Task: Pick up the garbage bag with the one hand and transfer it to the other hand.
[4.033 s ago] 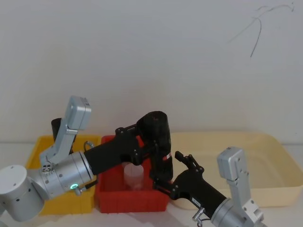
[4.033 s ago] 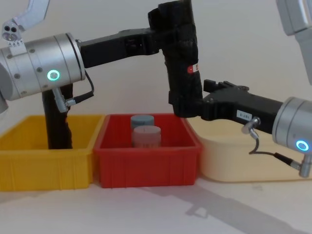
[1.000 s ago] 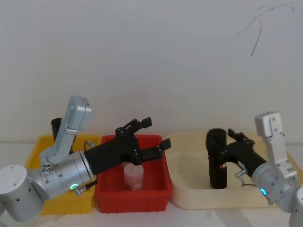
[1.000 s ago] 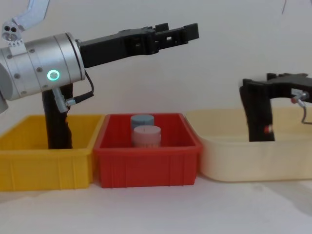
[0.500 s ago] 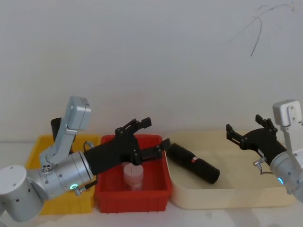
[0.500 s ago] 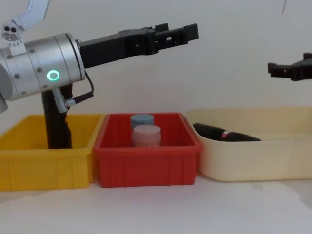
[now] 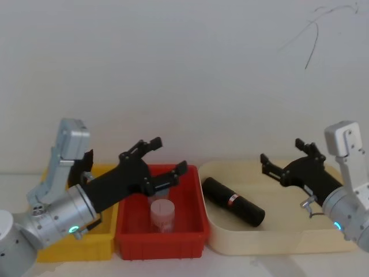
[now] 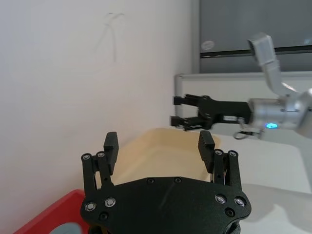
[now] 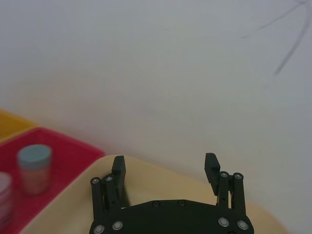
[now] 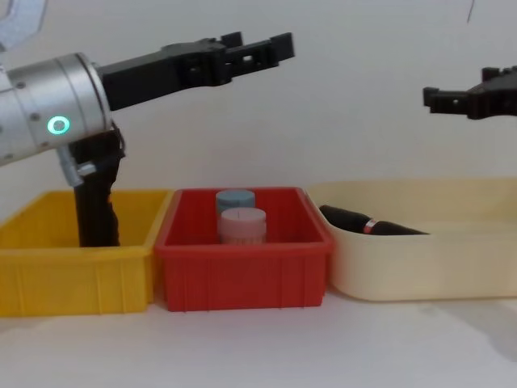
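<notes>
Hovering left gripper (image 7: 167, 154) over red bin (image 7: 196, 222), right gripper (image 7: 281, 150) over cream tray (image 7: 277, 242), my fingers (image 7: 170, 173) spread; garbage bag (image 7: 233, 201) lying in tray.

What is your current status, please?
Left pincer open over red bin. Right pincer open over cream tray. Garbage bag lying unheld in tray. Nothing blocking.

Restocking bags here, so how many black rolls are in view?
2. The garbage bag lies on its side in the cream tray; a second black roll stands in the yellow bin. Bin walls could hide more.
</notes>
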